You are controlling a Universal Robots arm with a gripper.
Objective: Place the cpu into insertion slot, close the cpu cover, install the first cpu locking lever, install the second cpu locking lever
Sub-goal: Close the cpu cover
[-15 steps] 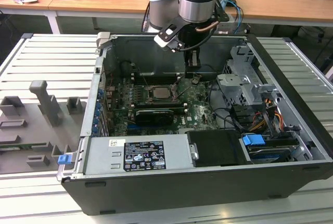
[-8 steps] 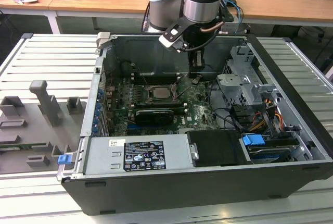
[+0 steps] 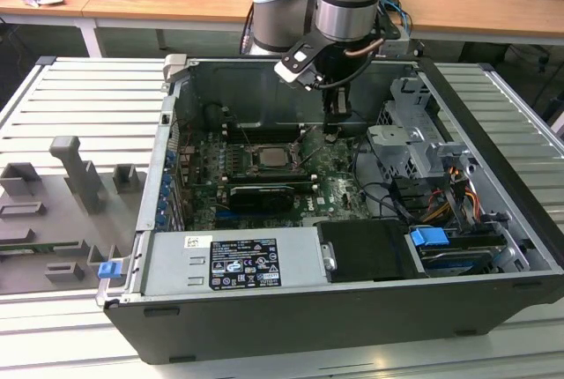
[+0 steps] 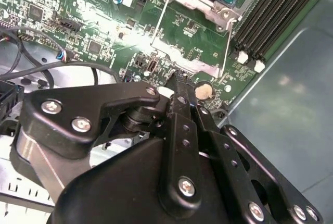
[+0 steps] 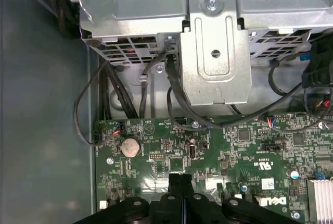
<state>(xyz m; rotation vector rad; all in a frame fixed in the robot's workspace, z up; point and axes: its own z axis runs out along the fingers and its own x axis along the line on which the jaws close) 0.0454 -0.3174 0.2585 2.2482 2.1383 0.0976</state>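
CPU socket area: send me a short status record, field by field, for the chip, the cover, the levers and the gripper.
cpu: lying in the insertion slot, pale top up
cpu cover: appears lowered around the chip
locking levers: a thin wire rod runs out beside the socket; latched or not, cannot tell
gripper: shut, holding nothing, low over the green board, off the socket toward the exterior view's right
near gripper: coin cell
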